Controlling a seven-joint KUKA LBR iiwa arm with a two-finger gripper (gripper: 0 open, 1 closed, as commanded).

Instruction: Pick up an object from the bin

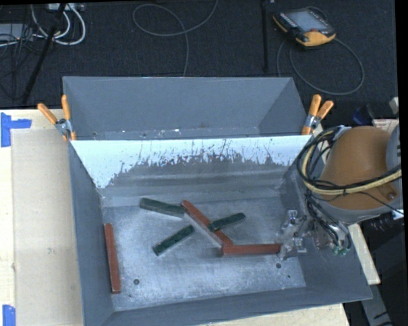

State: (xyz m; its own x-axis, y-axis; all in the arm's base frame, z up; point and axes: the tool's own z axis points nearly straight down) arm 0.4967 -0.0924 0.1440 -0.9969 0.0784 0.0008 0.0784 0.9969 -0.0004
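Observation:
My gripper [286,246] is low at the right side of the bin floor, its fingertips at the right end of a reddish-brown flat stick [250,249] that lies level along the floor. Whether the stick is between the fingers I cannot make out. A second reddish-brown stick [203,224] runs diagonally up and left from that stick's left end. A dark green stick [227,221] lies just above, its left end at the diagonal one.
Two more dark green sticks [161,207] [173,240] lie in the middle of the floor. Another reddish-brown stick [112,257] lies upright along the left wall. The arm with its orange cover and cables hangs over the bin's right rim.

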